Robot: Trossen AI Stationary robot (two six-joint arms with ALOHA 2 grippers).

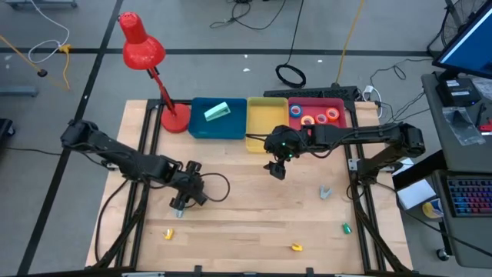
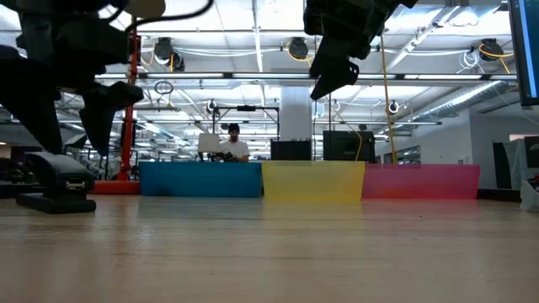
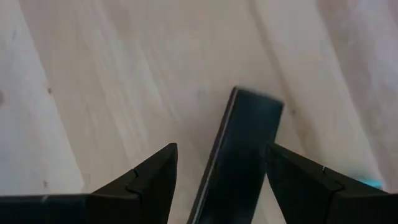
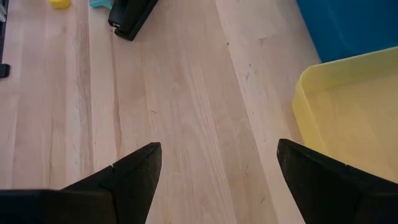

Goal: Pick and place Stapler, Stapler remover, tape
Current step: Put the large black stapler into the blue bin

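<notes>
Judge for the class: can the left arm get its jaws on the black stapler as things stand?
Probably yes. The left gripper hangs open right over the black stapler, one jaw on each side, with a small light-blue piece close beside it.

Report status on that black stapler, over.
Left gripper open, jaws straddling the black stapler on the table. Right gripper open, empty, by yellow bin. Nothing in the way.

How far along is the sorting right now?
Partly done: tape rolls sit in the red bin, and a green stapler lies in the blue bin. In hand: the left gripper is open, straddling a black stapler on the table, not yet gripped. The right gripper hovers open beside the empty-looking yellow bin. Left: small pieces scattered along the front.
</notes>
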